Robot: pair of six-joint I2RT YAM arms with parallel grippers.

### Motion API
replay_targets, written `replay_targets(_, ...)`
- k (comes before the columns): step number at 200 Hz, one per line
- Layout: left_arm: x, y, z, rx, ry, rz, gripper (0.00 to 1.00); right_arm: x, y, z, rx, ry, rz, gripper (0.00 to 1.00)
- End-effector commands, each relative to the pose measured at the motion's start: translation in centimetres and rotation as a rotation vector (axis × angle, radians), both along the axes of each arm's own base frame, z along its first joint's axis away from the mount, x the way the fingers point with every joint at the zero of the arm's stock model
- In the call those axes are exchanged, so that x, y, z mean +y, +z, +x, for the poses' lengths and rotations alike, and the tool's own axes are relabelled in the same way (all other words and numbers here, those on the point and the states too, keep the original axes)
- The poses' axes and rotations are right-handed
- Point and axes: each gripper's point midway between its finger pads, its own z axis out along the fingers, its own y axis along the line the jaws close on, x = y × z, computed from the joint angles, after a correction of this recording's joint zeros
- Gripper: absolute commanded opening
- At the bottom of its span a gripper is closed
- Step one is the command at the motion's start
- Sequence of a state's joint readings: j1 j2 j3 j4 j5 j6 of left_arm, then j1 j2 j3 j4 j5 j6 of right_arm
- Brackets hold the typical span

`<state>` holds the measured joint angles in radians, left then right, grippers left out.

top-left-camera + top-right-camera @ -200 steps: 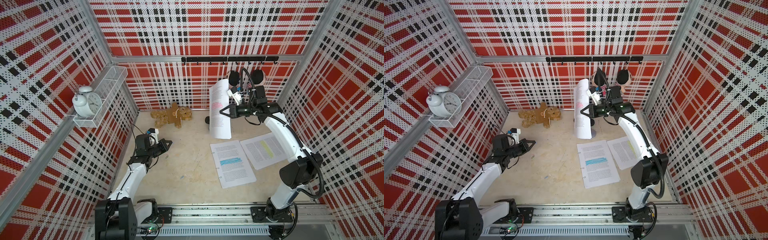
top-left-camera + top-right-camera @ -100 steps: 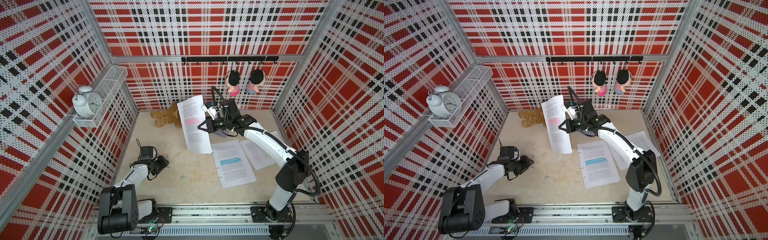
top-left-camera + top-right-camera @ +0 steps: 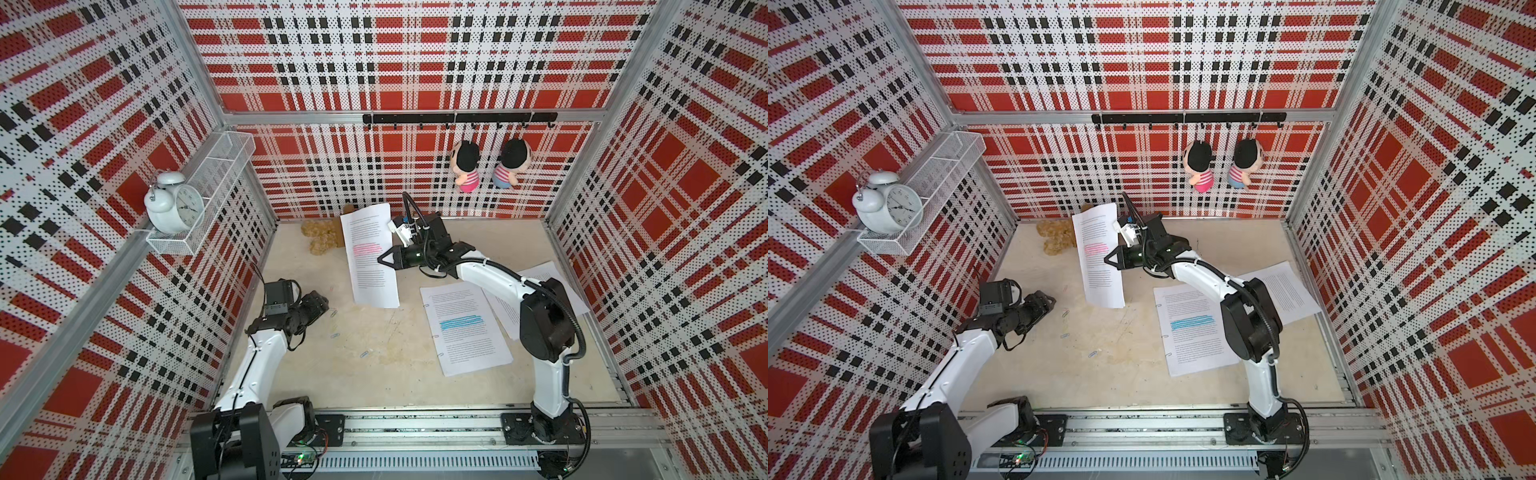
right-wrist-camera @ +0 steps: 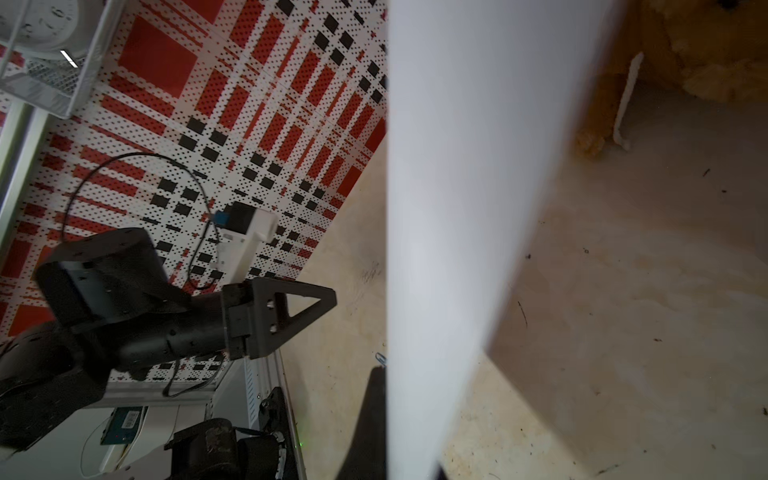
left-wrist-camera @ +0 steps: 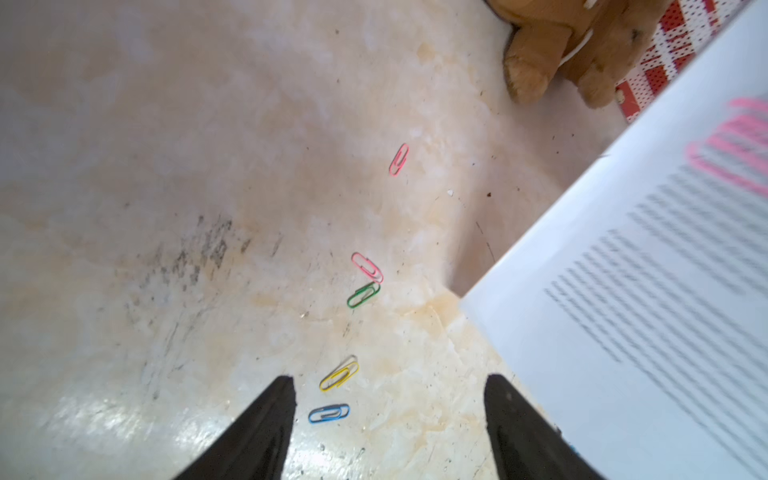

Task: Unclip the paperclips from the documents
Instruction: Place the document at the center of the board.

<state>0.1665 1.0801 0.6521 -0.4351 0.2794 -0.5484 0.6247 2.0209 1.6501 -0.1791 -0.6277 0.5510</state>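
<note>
On the beige table (image 3: pixel 374 374) the blue-marked document (image 3: pixel 465 328) lies flat, a third document (image 3: pixel 1291 291) just beside it. The pink-marked document (image 3: pixel 370 270) hangs upright, its edge pinched in the closed right gripper (image 3: pixel 384 261). The left gripper (image 5: pixel 390 377) is spread wide and empty above loose paperclips (image 5: pixel 363 295) on the table.

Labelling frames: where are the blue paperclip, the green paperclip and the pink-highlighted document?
blue paperclip (image 5: pixel 329 414), left wrist view, its middle.
green paperclip (image 5: pixel 363 295), left wrist view, its middle.
pink-highlighted document (image 3: pixel 368 278), in a top view, text below band.
</note>
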Motion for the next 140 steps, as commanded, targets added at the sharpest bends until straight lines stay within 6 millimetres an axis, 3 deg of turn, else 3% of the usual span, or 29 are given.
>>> replay_targets(1, 0.9, 1.8, 0.3, -0.046, 0.006, 0.056, 0.73, -1.1, -2.1, 2.5, 0.018, -0.097, -0.007, 0.00)
replay_targets(33, 1.7, 3.6, 0.7, -0.081, 0.025, 0.112, 0.70, -2.1, -7.0, 3.8, 0.078, -0.167, -0.127, 0.00)
replay_targets(67, 1.9, 5.2, 1.4, -0.126, 0.032, 0.130, 0.71, -3.0, -9.9, 4.7, 0.112, -0.215, -0.245, 0.00)
replay_targets(79, 1.6, 5.8, 1.7, -0.154, 0.023, 0.133, 0.70, -3.6, -10.3, 5.2, 0.096, -0.233, -0.301, 0.21)
replay_targets(92, 1.0, 6.6, 2.1, -0.199, 0.003, 0.127, 0.70, -4.1, -10.6, 5.7, 0.091, -0.247, -0.350, 0.57)
replay_targets(103, 0.4, 7.0, 2.3, -0.233, -0.015, 0.108, 0.70, -4.4, -10.5, 6.1, 0.092, -0.255, -0.395, 0.73)
replay_targets(120, -0.6, 7.4, 2.7, -0.282, -0.040, 0.061, 0.73, -5.6, -10.1, 6.7, 0.094, -0.283, -0.486, 0.85)
replay_targets(140, -1.7, 7.2, 3.0, -0.298, -0.068, 0.000, 0.79, -8.4, -9.0, 6.8, 0.105, -0.342, -0.584, 0.89)
